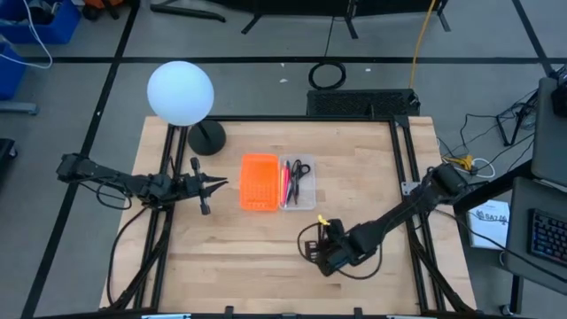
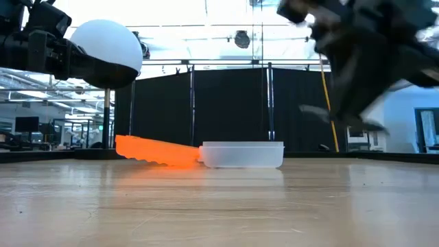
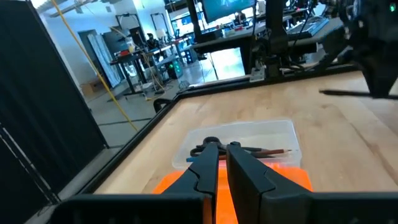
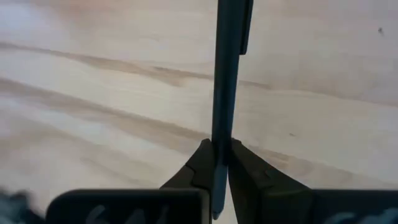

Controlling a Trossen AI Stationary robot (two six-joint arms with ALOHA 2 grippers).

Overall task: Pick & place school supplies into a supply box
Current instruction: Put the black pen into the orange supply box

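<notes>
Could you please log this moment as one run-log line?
right tool: shut on dark pen | left tool: shut, waiting by orange lid | clear box: scissors inside

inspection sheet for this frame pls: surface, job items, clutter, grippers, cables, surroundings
Surface: wooden table, bare at the front.
Job's things: clear supply box holds scissors and pink pens; dark pen in the right gripper.
Clutter: white globe lamp.
Grippers: right gripper shut on the dark pen, front of the table; left gripper shut, empty, facing the box.
Cables: yellow cable and loose leads on the floor.
Surroundings: black curtain, lab benches, screens.
</notes>
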